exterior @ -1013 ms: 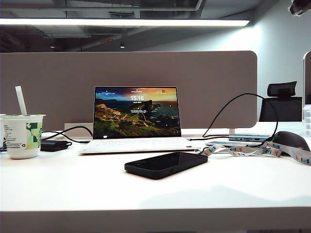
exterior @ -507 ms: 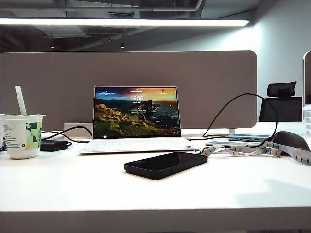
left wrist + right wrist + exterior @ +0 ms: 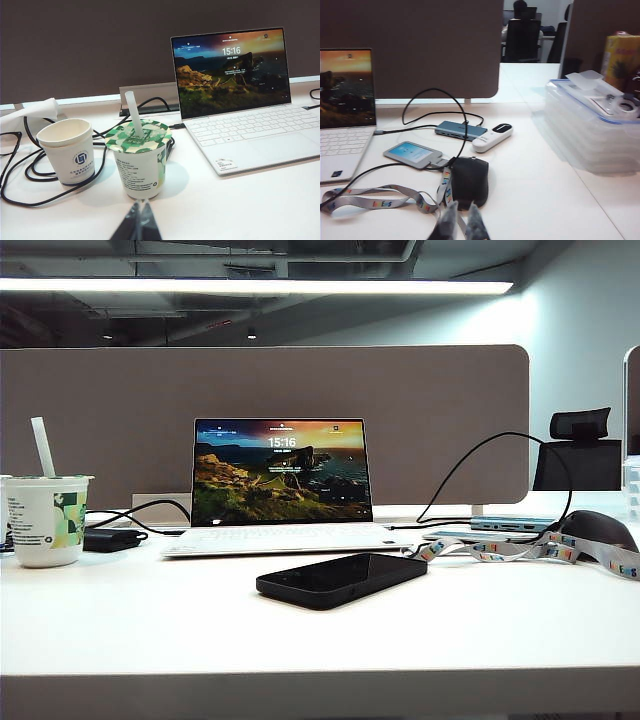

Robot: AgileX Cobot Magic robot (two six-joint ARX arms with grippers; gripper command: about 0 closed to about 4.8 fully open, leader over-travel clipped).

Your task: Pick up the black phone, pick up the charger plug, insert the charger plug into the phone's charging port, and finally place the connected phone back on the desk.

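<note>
The black phone [image 3: 340,578] lies flat on the white desk [image 3: 150,630] in front of the laptop, and neither gripper is near it in the exterior view. The charger plug [image 3: 438,162], a small silver tip on a thin black cable, rests beside a pale blue slab [image 3: 412,153]. My right gripper [image 3: 461,214] hovers well above the desk just short of a black mouse [image 3: 469,181], shut with nothing between its fingers. My left gripper [image 3: 139,214] is shut and empty, close to a lidded cup [image 3: 139,162]. The charging port is too small to make out.
An open laptop [image 3: 282,485] stands mid-desk before the fabric divider [image 3: 100,420]. Left: a paper cup [image 3: 67,150], power brick [image 3: 112,539] and cables. Right: a lanyard [image 3: 380,202], hub [image 3: 460,130], white stick-shaped device [image 3: 492,137] and stacked clear boxes [image 3: 587,130].
A soft shadow over the desk's front slid to the right and faded out. The phone, laptop and cup have not moved.
</note>
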